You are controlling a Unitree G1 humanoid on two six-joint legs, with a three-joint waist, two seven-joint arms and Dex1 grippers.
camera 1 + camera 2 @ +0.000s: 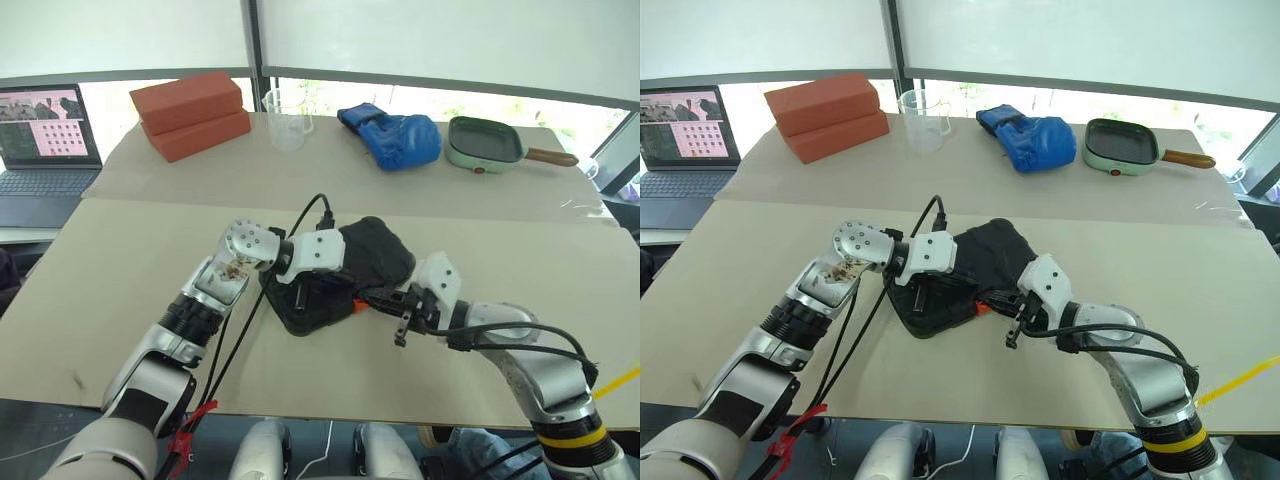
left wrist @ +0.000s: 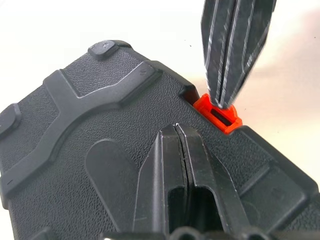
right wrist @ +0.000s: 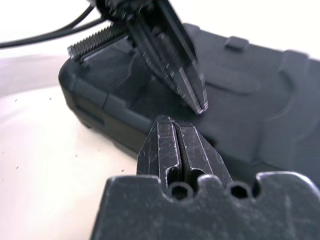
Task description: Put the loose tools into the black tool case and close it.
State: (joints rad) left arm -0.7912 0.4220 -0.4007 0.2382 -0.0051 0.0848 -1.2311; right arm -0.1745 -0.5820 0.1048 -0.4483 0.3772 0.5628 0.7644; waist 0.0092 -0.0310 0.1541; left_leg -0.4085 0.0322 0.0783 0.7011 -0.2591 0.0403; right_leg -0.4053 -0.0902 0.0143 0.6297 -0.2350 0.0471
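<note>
The black tool case (image 1: 385,258) lies with its lid down in the middle of the near table. Its small orange latch (image 2: 218,114) sits on the edge facing my right arm. My left gripper (image 2: 176,131) is shut, and its tips rest on the textured lid just behind the latch. My right gripper (image 1: 368,300) is also shut and empty. It reaches in from the right, and in the left wrist view its tips (image 2: 223,97) touch the top of the orange latch. The loose tools are out of view.
On the far table stand two red bricks (image 1: 190,113), a clear measuring cup (image 1: 287,120), a blue boxing glove (image 1: 395,135) and a green frying pan (image 1: 487,143). A laptop (image 1: 45,140) sits at the far left. A black cable (image 1: 240,330) hangs from my left wrist.
</note>
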